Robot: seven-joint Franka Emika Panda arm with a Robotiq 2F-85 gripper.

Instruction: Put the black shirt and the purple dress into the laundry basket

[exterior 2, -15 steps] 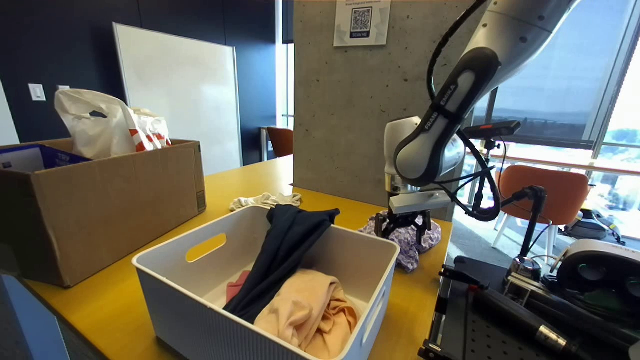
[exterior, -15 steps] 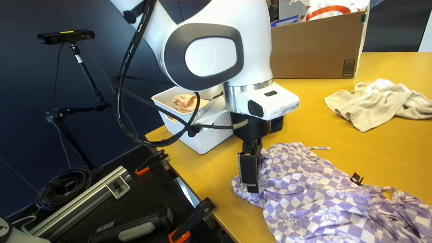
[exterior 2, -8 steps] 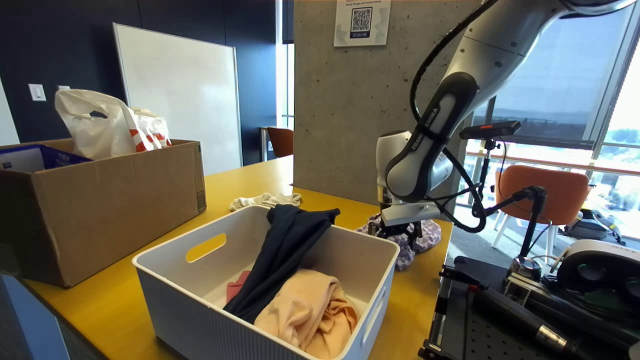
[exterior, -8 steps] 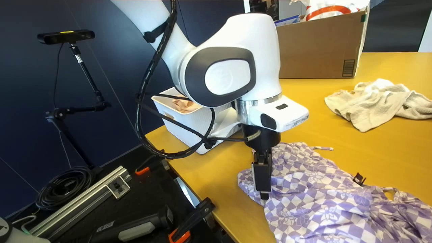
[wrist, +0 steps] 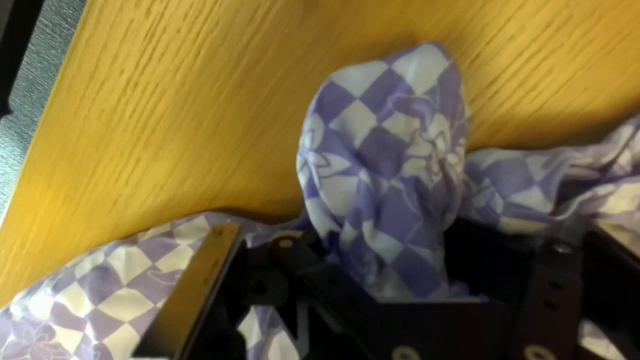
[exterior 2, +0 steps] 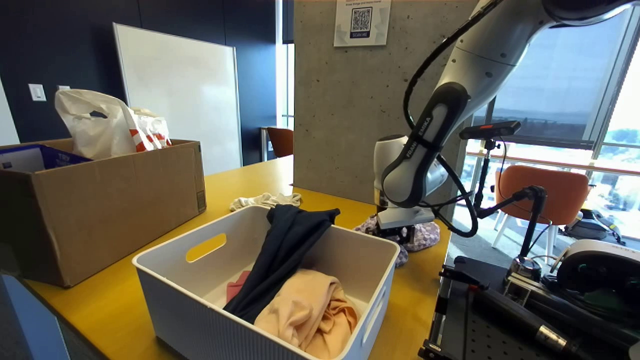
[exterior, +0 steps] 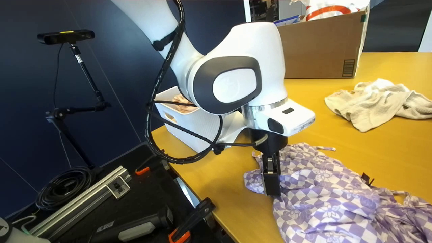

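Observation:
The purple dress (exterior: 324,202), checked in purple and white, is spread on the yellow table. My gripper (exterior: 272,189) points straight down into its near-left part. In the wrist view a fold of the dress (wrist: 385,150) bulges up between the jaws, which stand partly drawn in. The fingertips are buried in cloth, so a firm hold cannot be made out. The white laundry basket (exterior 2: 190,302) stands beside the dress. Inside it the black shirt (exterior 2: 285,255), dark navy in look, hangs over the far rim.
Peach cloth (exterior 2: 305,310) and a pink piece (exterior 2: 236,289) lie in the basket. A cream cloth (exterior: 378,103) rests farther along the table, near a cardboard box (exterior: 320,47). A concrete pillar (exterior 2: 345,115) rises behind the arm. A black clamp (exterior: 194,216) grips the table's edge.
The gripper has come down onto the dress, moving right in an exterior view. Its jaws have drawn closer together, and the dress's near-left edge has shifted slightly right. The basket has not moved.

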